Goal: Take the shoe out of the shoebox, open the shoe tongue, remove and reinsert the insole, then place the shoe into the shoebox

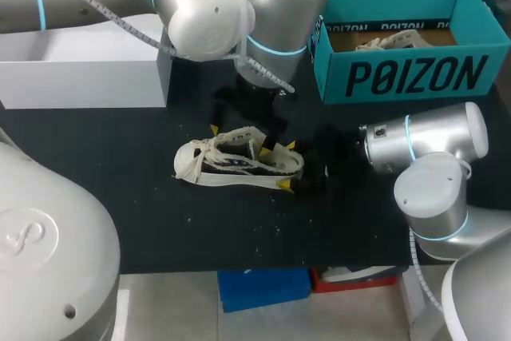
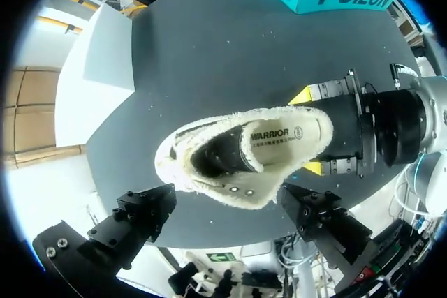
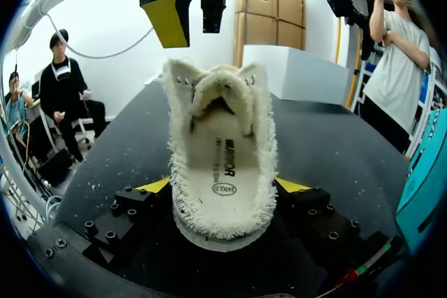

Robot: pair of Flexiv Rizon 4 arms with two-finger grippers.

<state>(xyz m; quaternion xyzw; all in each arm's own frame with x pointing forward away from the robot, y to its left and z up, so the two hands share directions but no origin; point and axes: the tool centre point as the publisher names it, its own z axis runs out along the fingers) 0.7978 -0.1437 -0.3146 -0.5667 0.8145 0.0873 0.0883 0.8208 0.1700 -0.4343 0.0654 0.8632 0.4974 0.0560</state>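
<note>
Shoebox point(image 1: 407, 77) interior partly hidden

The head camera looks down from high behind onto the whole table point(image 1: 120, 157). The left wrist camera hangs close over the shoe point(image 2: 237, 155), facing down into it; the right wrist camera sits low at its heel, facing along it. All share the shoe.

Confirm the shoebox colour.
The shoebox is teal with dark lettering on its side; the head view shows it best.
</note>
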